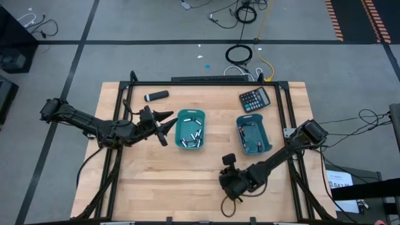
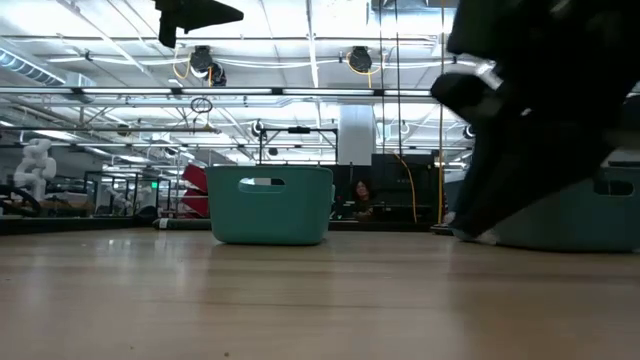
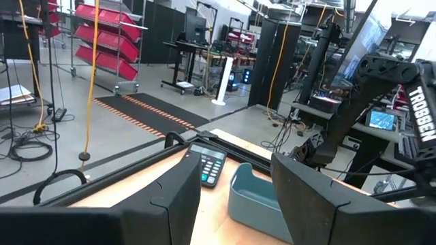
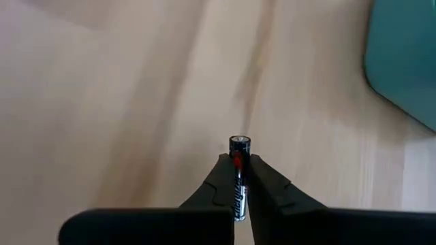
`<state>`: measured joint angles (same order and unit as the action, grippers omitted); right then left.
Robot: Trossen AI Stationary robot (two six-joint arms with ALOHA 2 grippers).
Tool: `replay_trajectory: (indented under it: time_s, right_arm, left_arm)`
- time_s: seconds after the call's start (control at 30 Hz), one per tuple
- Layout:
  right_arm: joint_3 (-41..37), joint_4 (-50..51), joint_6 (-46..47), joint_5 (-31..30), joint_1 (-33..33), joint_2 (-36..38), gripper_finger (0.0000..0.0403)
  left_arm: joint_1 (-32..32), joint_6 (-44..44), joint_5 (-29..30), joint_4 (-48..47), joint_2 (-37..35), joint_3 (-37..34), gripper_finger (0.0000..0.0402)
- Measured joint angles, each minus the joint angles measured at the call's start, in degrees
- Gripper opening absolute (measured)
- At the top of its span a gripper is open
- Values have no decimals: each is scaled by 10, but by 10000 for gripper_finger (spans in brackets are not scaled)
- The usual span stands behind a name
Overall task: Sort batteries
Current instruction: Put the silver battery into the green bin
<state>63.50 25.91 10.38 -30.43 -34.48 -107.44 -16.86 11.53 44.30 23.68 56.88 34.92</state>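
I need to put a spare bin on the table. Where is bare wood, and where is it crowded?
Bare wood lies along the near edge, left of the right gripper. It is crowded mid-table: the left gripper beside the left bin, then the right bin.

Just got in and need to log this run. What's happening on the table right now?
The robot is sorting batteries into two teal bins. The right gripper holds one battery in its jaws, low over bare wood near the front of the table. The left gripper hangs open beside the left bin. Both that and the right bin already hold batteries. A calculator sits behind.
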Motion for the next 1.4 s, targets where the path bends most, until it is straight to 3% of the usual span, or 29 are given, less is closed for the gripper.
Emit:
replay_trajectory:
  time_s: [0.23,0.5,0.73,1.07,1.4]
  right_arm:
    - [-61,-80,-24,8,42,25,2]
    - [-96,-138,-85,8,73,158,2]
    - [-96,-307,-203,93,134,221,2]
    - [-96,-531,-248,164,256,163,14]
    - [-95,-691,-192,212,341,43,40]
  left_arm:
    - [0,-1,2,0,0,0,187]
    - [1,-27,18,1,0,0,187]
    - [0,-101,18,30,0,0,187]
    - [0,-140,6,24,0,0,187]
    - [0,-133,-4,6,0,0,187]
